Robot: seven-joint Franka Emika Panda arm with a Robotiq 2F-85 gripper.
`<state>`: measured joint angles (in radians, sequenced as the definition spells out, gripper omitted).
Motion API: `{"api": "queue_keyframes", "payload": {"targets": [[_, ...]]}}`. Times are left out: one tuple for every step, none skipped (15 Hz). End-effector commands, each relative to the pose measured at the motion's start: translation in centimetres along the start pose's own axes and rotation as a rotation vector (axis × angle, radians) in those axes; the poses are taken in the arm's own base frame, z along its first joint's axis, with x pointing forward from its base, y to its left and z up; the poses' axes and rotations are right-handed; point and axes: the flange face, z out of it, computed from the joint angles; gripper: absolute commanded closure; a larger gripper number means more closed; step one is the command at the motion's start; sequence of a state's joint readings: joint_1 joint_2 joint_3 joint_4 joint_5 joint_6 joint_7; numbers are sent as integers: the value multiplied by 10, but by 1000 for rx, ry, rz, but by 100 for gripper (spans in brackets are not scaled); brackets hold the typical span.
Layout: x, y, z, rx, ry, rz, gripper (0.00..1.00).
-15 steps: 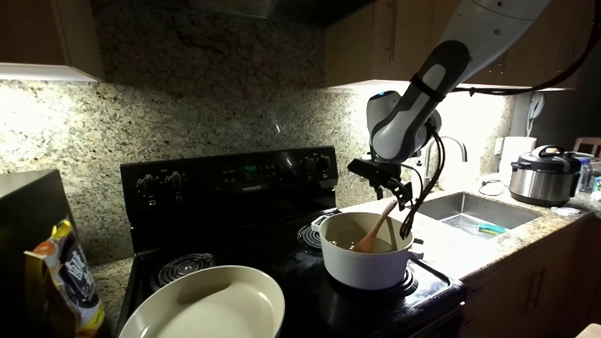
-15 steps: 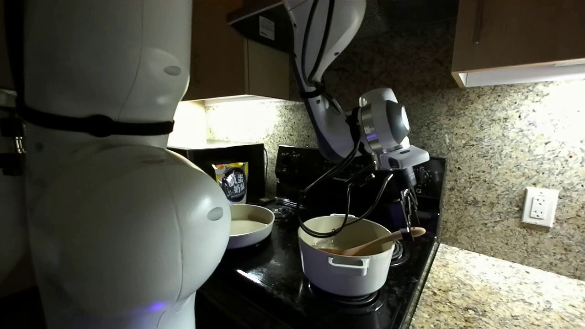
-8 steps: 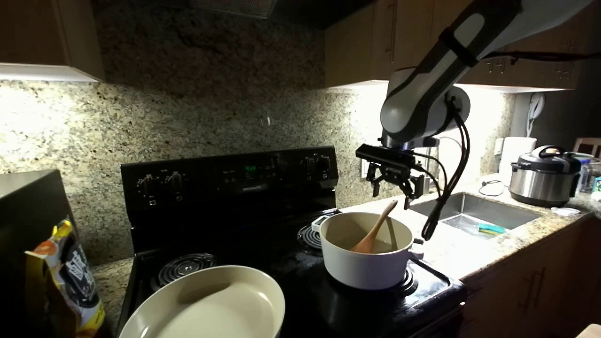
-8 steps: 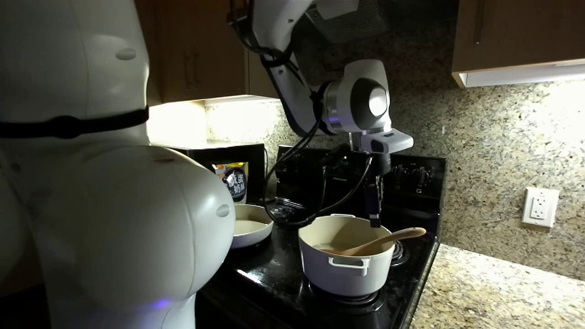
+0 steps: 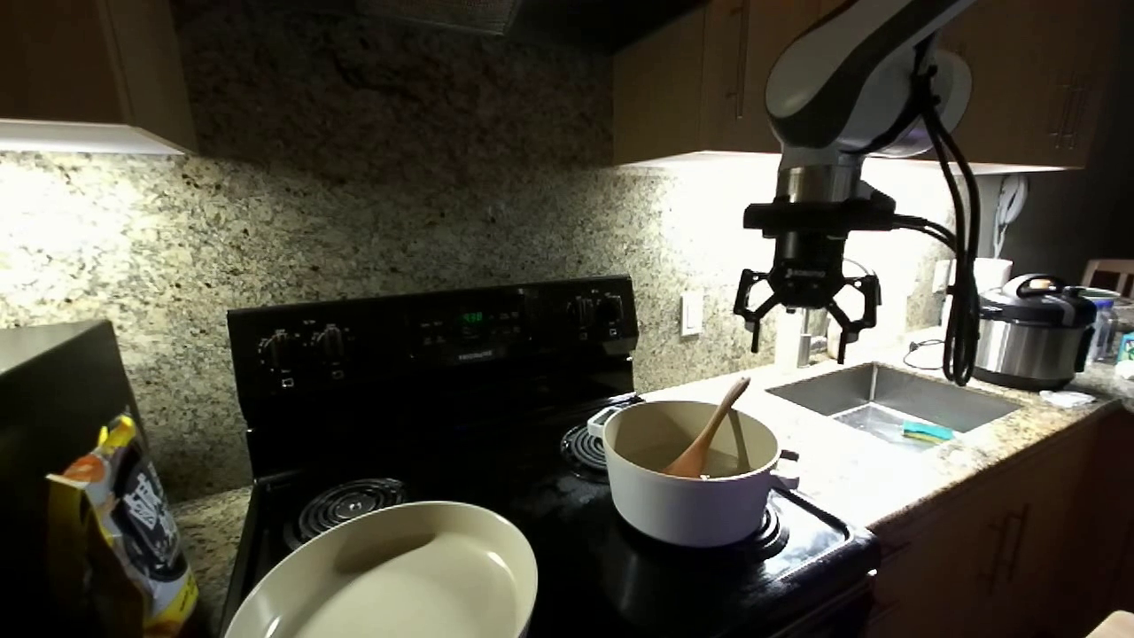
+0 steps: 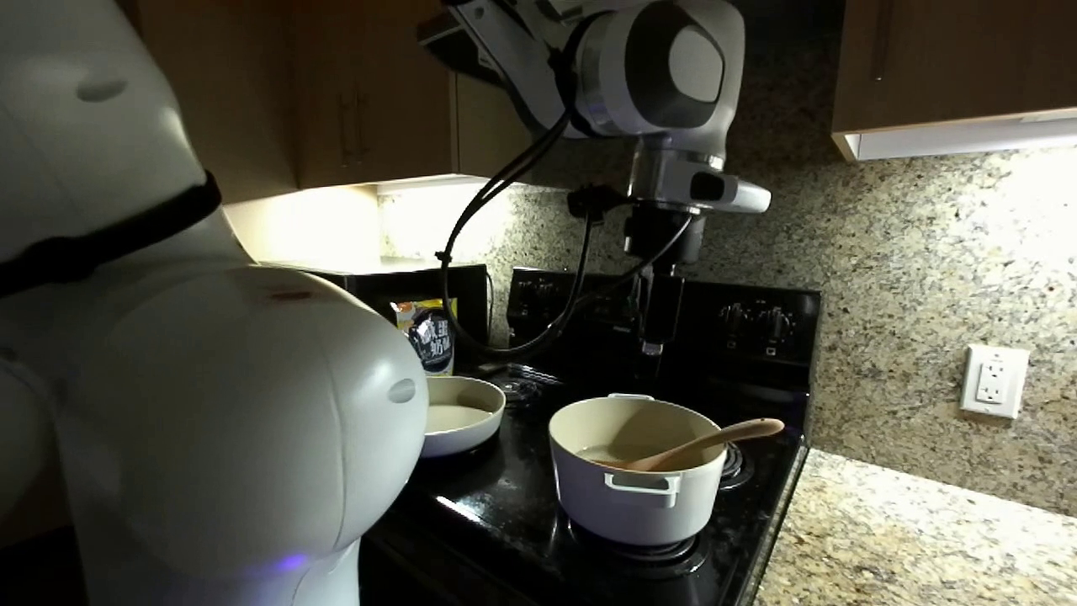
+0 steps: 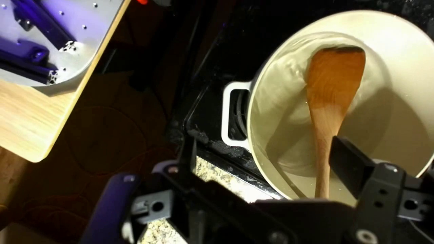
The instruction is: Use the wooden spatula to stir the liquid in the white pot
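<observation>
The wooden spatula [image 5: 709, 439] leans in the white pot [image 5: 687, 509], its handle resting over the rim. Its wide end [image 7: 334, 81] lies in the clear liquid [image 7: 288, 81], whose surface shows ripples in the wrist view. Both exterior views also show the spatula [image 6: 698, 444] standing by itself in the pot [image 6: 631, 513]. Above and apart from it hangs my gripper [image 5: 799, 344], pointing down, jaws wide apart with nothing between them. In the wrist view the gripper [image 7: 264, 149] has one of its fingers [image 7: 351, 166] overlapping the handle's outline; the handle's tip is hidden behind the gripper body.
A shallow cream oval dish [image 5: 399, 567] sits on the stove beside the pot. To the other side are the sink [image 5: 992, 412] and a steel cooker [image 5: 1019, 346]. A snack bag [image 5: 142, 532] stands at the far end. Cabinets [image 5: 771, 80] hang above the counter.
My gripper was at the spatula's handle a second ago. It has risen clear, turned to point straight down and spread wide. The spatula stays leaning in the pot.
</observation>
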<state>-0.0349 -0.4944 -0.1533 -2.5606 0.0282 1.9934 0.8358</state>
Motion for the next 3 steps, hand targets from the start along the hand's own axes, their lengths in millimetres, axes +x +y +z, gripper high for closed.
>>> {"api": "queue_keyframes", "payload": {"targets": [[2,5,-8,19,3,-32,0],[3,9,-13,32,11,-35,0],[4,10,-14,30,17,-30,0]]}}
